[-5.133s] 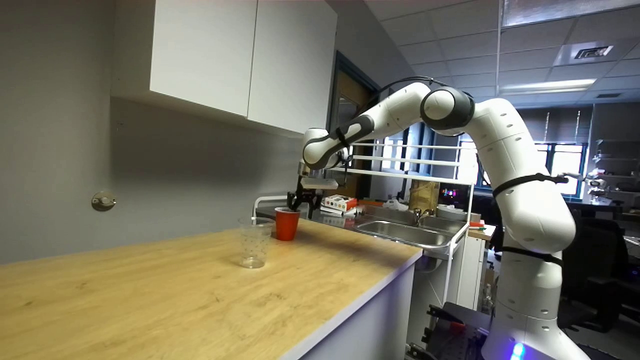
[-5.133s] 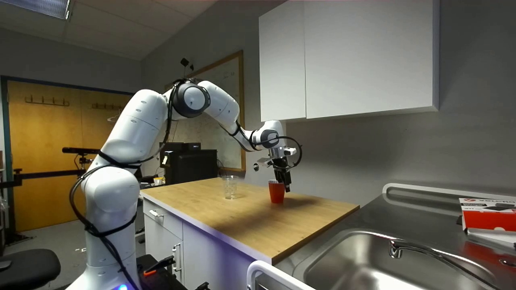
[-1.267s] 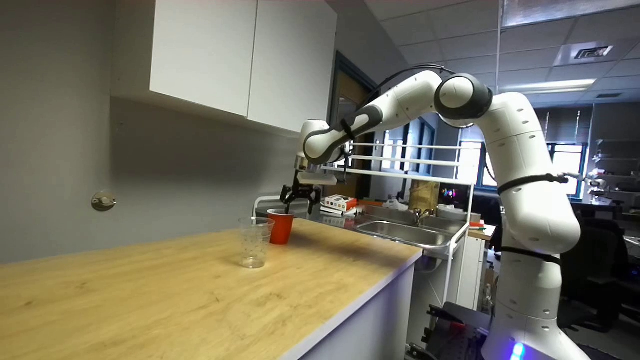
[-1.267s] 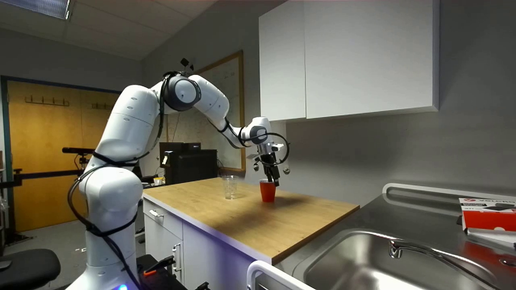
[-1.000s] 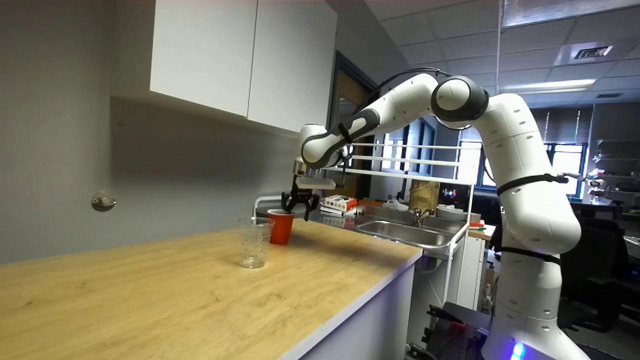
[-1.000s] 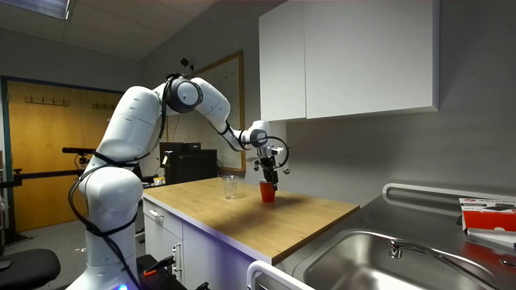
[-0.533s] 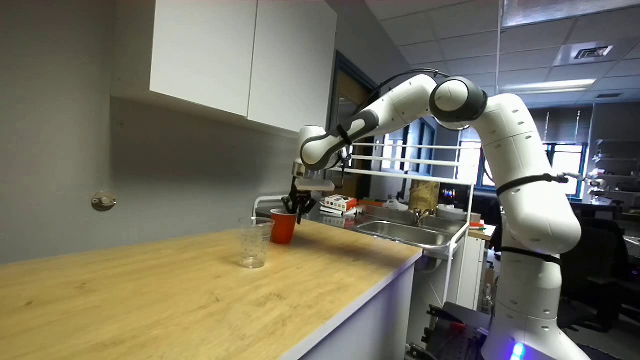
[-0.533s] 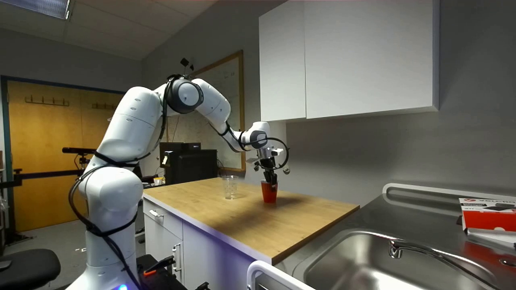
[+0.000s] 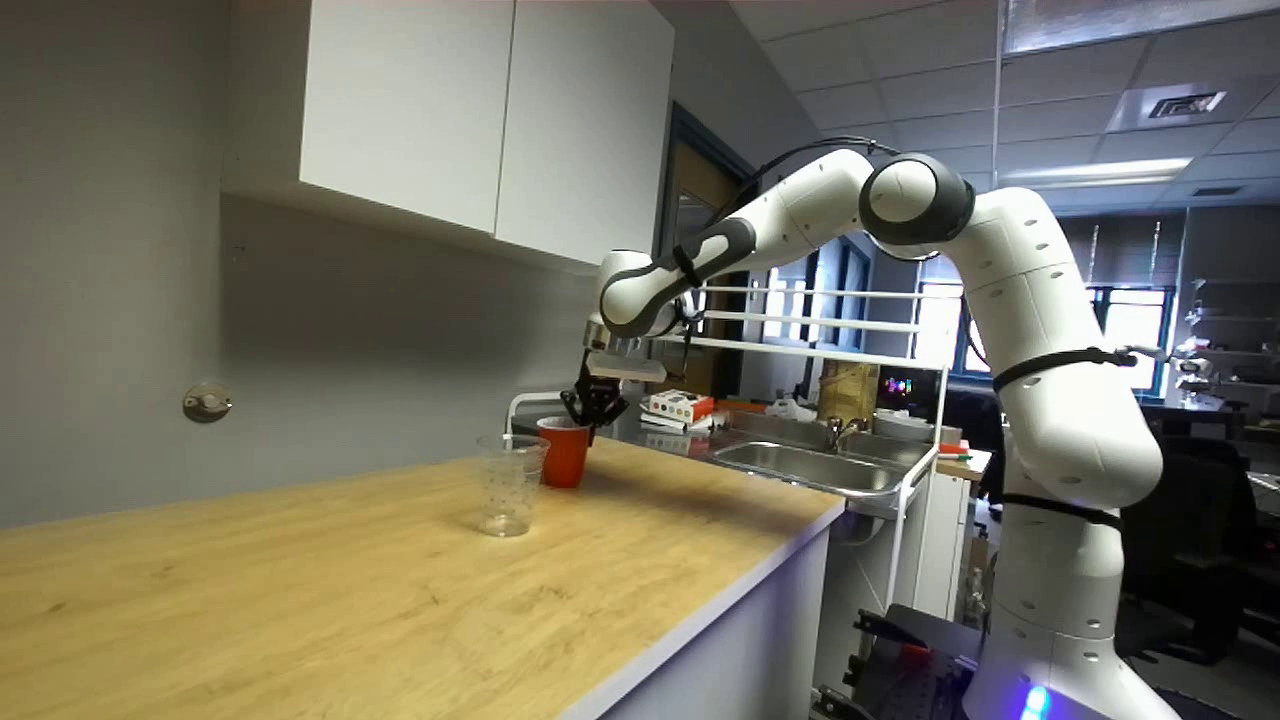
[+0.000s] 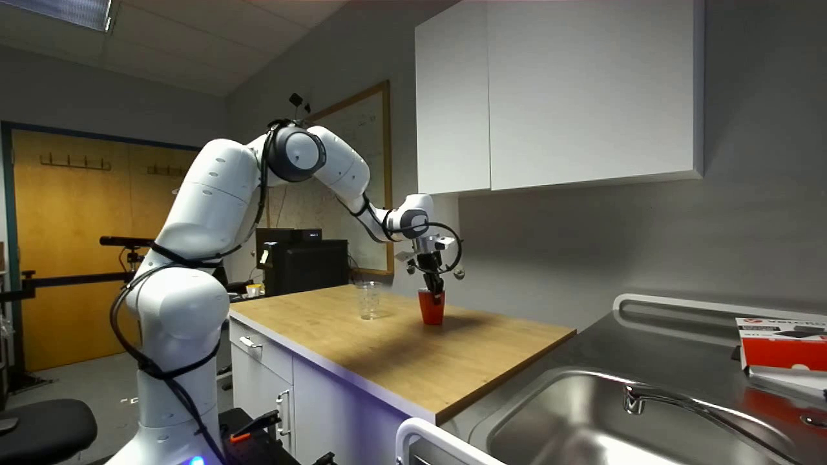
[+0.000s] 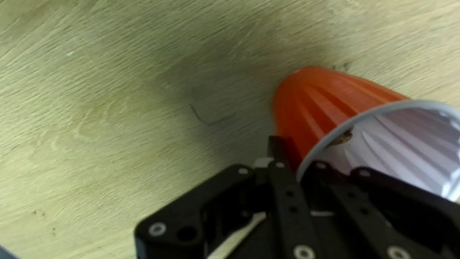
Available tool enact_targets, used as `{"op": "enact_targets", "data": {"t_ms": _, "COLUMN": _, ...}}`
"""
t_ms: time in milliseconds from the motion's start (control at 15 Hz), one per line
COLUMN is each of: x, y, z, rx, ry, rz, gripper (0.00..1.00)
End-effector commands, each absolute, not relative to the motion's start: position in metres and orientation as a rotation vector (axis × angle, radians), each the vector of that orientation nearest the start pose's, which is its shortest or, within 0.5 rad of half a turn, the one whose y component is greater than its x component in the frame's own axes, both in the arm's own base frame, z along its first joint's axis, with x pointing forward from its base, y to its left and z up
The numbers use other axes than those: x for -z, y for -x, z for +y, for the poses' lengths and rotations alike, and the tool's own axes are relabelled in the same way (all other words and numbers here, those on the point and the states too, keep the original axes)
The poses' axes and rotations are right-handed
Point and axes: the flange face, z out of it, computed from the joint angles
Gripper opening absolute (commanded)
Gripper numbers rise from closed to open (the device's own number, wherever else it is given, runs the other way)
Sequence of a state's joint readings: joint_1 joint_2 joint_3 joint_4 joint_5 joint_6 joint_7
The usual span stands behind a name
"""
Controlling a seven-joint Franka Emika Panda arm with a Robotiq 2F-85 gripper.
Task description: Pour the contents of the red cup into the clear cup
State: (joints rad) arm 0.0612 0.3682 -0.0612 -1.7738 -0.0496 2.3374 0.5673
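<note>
The red cup (image 9: 565,462) stands upright on the wooden counter in both exterior views. Its white inside, with a small brown bit (image 11: 341,138) near the wall, shows in the wrist view. My gripper (image 11: 297,163) is shut on the cup's wall at the rim, one finger outside and one inside; the inner fingertip is hidden within the cup. Seen from outside, the gripper (image 10: 435,292) reaches down from above onto the rim. The clear cup (image 9: 508,492), a see-through tumbler with small marks, stands upright a short way from the red one, apart from my gripper.
White wall cabinets (image 10: 555,97) hang above the counter (image 10: 387,342). A steel sink (image 10: 568,420) with a tap lies beyond one counter edge, with a white metal rack frame (image 9: 820,350) around it. A red and white box (image 10: 782,345) lies past the sink.
Over five seconds the red cup has shifted nearer the clear cup. During the last second my open gripper came down and closed on the red cup's rim, nudging the cup slightly.
</note>
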Motion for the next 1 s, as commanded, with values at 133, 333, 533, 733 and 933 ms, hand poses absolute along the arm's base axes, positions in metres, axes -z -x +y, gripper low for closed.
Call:
{"op": "enact_targets", "data": {"t_ms": 133, "x": -0.381, "y": -0.664, "z": 0.014, "rx": 0.330, "ry": 3.019, "rz": 0.825, "gripper": 0.06}}
{"op": "enact_targets", "data": {"t_ms": 333, "x": -0.383, "y": -0.664, "z": 0.025, "rx": 0.336, "ry": 3.020, "rz": 0.807, "gripper": 0.06}}
{"op": "enact_targets", "data": {"t_ms": 533, "x": -0.388, "y": -0.660, "z": 0.044, "rx": 0.339, "ry": 3.033, "rz": 0.770, "gripper": 0.06}}
{"op": "enact_targets", "data": {"t_ms": 733, "x": -0.403, "y": -0.653, "z": 0.071, "rx": 0.371, "ry": 3.052, "rz": 0.693, "gripper": 0.06}}
{"op": "enact_targets", "data": {"t_ms": 933, "x": -0.422, "y": -0.646, "z": 0.099, "rx": 0.425, "ry": 3.075, "rz": 0.608, "gripper": 0.05}}
